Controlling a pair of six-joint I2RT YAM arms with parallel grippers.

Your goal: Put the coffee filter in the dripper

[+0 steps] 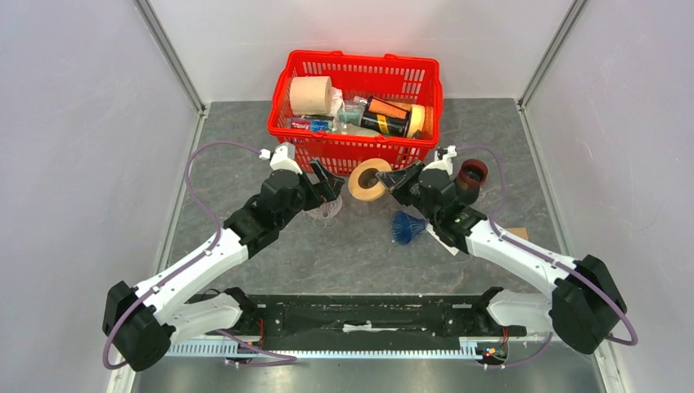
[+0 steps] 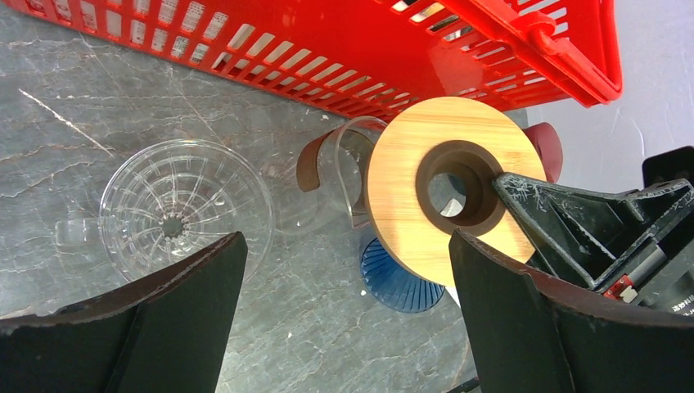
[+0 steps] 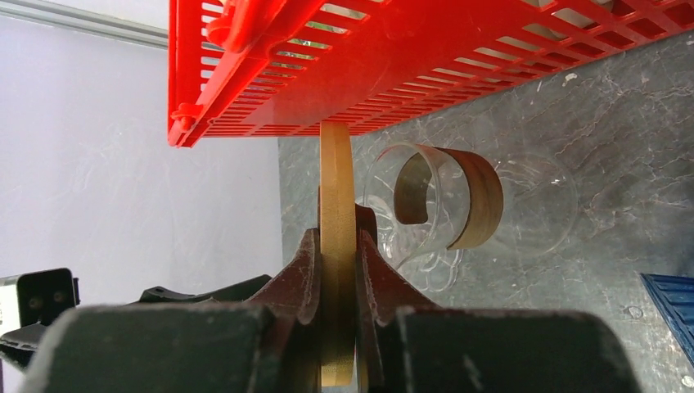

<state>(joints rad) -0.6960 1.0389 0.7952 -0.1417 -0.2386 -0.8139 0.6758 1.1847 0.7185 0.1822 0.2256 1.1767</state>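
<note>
A clear glass dripper [image 1: 323, 214] stands on the table, also in the left wrist view [image 2: 184, 209]. A blue ribbed cone dripper [image 1: 407, 228] sits to its right [image 2: 401, 282]. My right gripper [image 1: 394, 178] is shut on a wooden ring [image 1: 368, 178], held face up above the table [image 3: 335, 246] [image 2: 454, 188]. My left gripper [image 1: 331, 190] is open and empty over the glass dripper. A white paper sheet [image 1: 446, 243] shows under the right arm; I cannot tell whether it is the filter.
A red basket [image 1: 282, 90] of assorted items stands at the back centre. A glass carafe [image 2: 335, 168] with a brown band lies near the basket [image 3: 458, 205]. A dark red cup [image 1: 472, 173] stands behind the right arm. A brown scrap [image 1: 515, 233] lies at the right.
</note>
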